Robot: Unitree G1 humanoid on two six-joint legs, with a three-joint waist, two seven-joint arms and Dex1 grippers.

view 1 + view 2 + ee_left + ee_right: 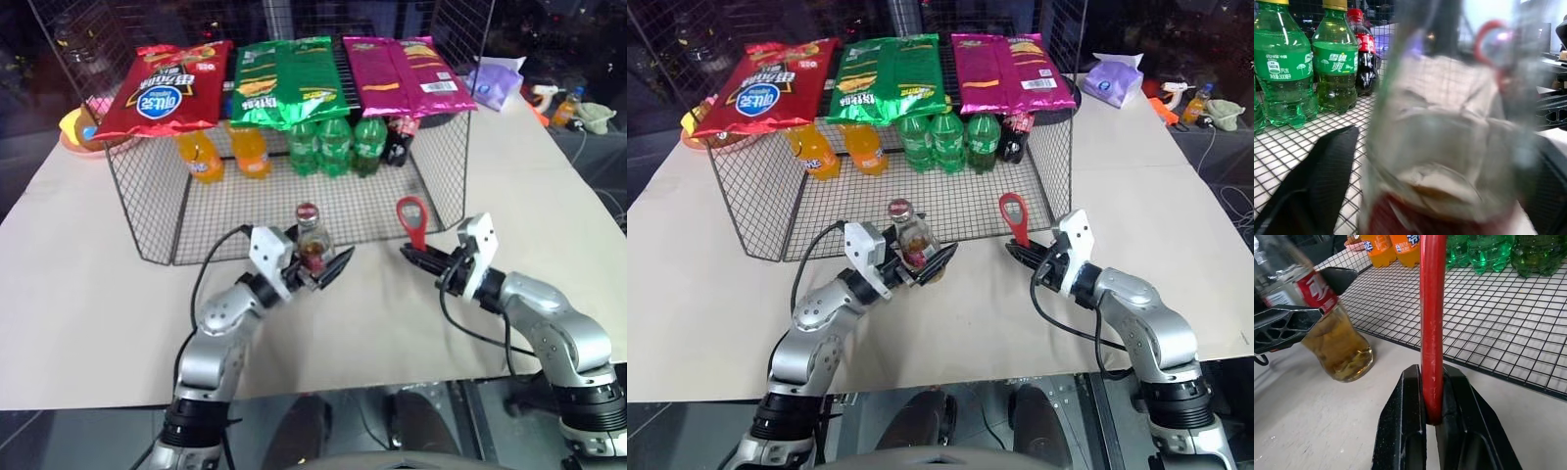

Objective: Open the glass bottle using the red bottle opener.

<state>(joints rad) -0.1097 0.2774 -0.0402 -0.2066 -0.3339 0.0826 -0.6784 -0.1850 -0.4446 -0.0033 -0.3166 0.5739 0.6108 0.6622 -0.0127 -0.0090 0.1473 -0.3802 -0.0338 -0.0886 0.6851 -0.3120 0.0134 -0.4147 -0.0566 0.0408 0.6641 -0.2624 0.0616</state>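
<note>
Amber drink is showing in the glass bottle (1337,340) from the right wrist view, tilting between the left gripper (318,266) jaws, which are standing wide around it, just above the surface (78,294). The right gripper (1432,418) jaws are clamping the red bottle opener (412,221) upright. In the left wrist view the bottle is blurring, its cap cut off.

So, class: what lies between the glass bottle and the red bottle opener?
Nothing. In the left eye view, only bare table and the wire rack's front edge show between the glass bottle and the red bottle opener.
</note>
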